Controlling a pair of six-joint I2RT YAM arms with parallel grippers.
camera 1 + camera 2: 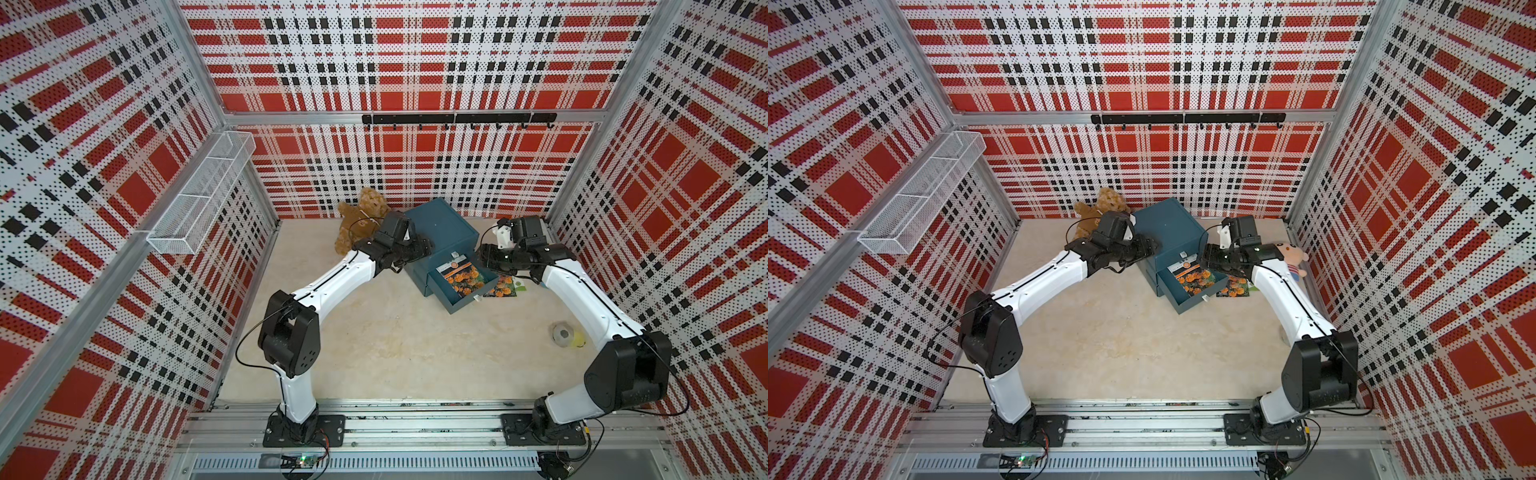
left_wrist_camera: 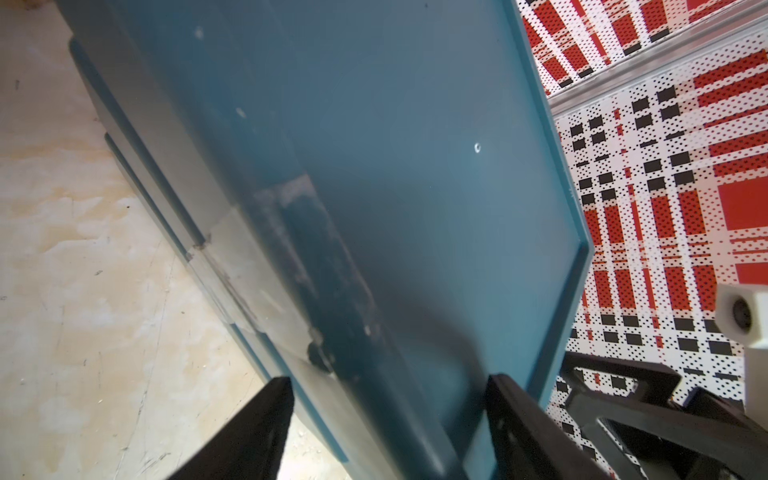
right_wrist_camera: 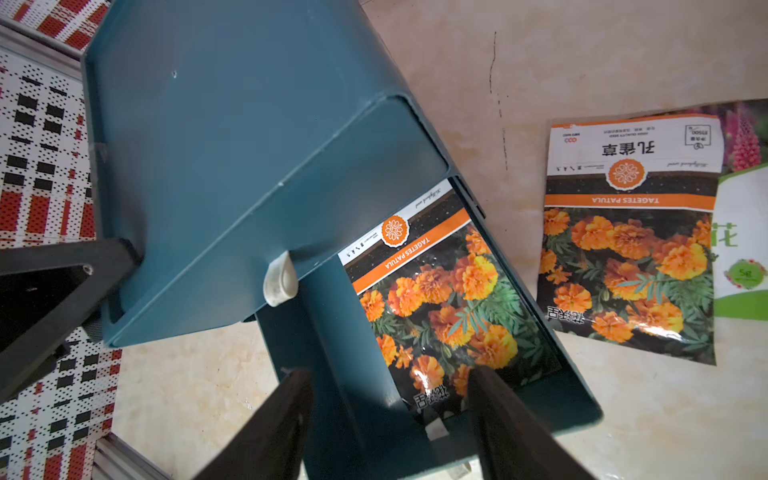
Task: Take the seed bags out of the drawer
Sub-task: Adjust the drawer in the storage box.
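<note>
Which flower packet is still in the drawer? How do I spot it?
Find the blue cabinet near the back wall. Its bottom drawer is pulled out, and one seed bag lies inside. The matching orange-flower bag lies outside on the table.

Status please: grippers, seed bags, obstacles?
Right gripper open over drawer. Left gripper at cabinet, grip unclear. One orange seed bag inside; another orange bag, pink bag out. Nothing blocking.

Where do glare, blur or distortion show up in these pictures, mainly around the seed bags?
Right wrist view: the drawer holds a seed bag with white glare patches, as has the loose bag outside; print sharp, right gripper soft-edged. Left wrist view: the blue cabinet fills the frame, slightly soft, a shadow across it. In both top views the wide lens bends the walls.
</note>
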